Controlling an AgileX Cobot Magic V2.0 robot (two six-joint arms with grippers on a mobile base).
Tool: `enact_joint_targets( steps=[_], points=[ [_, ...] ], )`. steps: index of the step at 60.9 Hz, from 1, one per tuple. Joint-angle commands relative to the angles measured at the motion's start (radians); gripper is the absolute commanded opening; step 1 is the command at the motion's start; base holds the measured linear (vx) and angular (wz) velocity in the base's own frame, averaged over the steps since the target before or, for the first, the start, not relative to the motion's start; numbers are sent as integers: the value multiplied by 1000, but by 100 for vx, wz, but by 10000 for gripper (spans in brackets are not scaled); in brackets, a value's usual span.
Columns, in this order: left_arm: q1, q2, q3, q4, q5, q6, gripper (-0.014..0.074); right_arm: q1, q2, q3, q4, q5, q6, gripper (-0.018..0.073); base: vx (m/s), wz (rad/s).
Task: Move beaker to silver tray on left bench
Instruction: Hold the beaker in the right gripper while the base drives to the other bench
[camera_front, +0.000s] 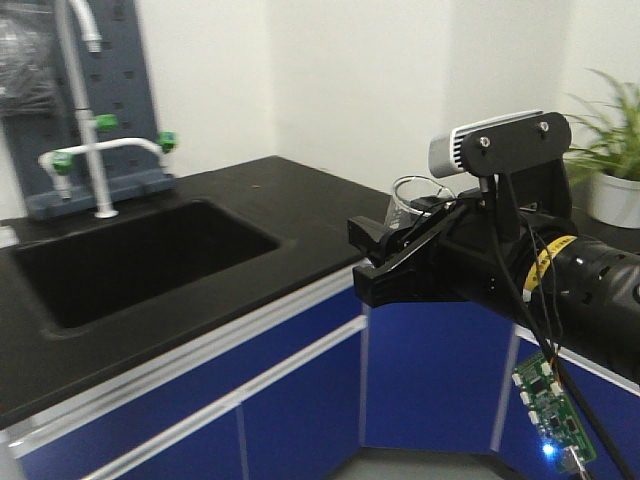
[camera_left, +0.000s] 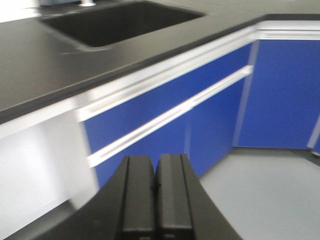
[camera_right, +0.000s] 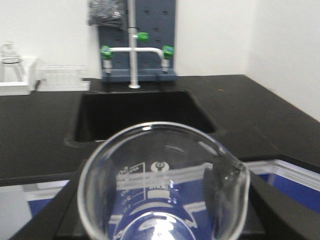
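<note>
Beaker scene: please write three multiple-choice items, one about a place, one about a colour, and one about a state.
1. Where is the beaker?
A. in the sink
B. in the right end effector
C. on the floor

2. What colour are the cupboard doors?
A. blue
B. red
C. green

3. How is the left end effector?
A. wide open
B. shut and empty
C. shut on a flask

Answers:
1 B, the right wrist view shows the glass clamped from both sides.
2 A, every door front in view is blue.
3 B, its two halves meet with nothing between them.
</note>
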Motion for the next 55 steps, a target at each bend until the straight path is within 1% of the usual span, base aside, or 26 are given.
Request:
enact_joint_targets(
  steps=[1,26,55],
  points=[
    [-7,-8,18,-5,-84,0,1,2,-34,-40,-11,-77,2,-11,10,64],
    [-7,-8,18,-5,-84,0,1,2,-34,-40,-11,-77,2,-11,14,65],
    [-7,-8,18,-5,-84,0,1,1,-34,-40,-11,-77,2,-11,20,76]
  ],
)
